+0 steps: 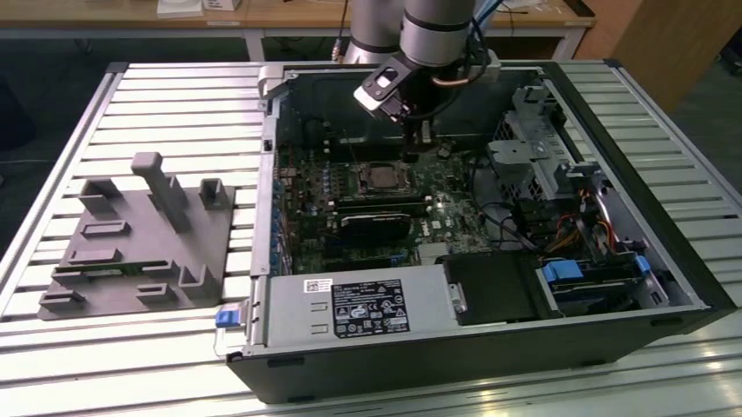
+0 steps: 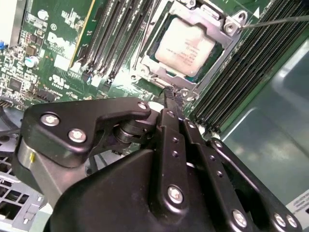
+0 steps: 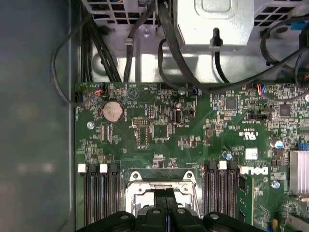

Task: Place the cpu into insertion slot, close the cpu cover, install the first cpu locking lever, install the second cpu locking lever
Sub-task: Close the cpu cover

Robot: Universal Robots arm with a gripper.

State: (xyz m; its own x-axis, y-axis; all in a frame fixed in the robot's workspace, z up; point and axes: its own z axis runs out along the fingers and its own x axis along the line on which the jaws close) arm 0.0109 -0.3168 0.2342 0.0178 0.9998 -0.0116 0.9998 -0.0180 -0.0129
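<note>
Silvery cpu [image 2: 185,44] sits under the closed cpu cover [image 2: 169,76], black jaws pressed together beside it.

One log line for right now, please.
cpu: seated in socket | cpu cover: down over it | gripper: shut, tips at socket edge | locking lever: latch state unclear

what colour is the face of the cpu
Pale silvery-grey metal; the cpu shows best in the second wrist view.

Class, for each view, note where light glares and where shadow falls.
Exterior view: glare streaks the slatted table, while the computer case interior lies shaded. Second wrist view: the cpu gleams pale beyond the dark gripper. First wrist view: the case panel is dim.
</note>
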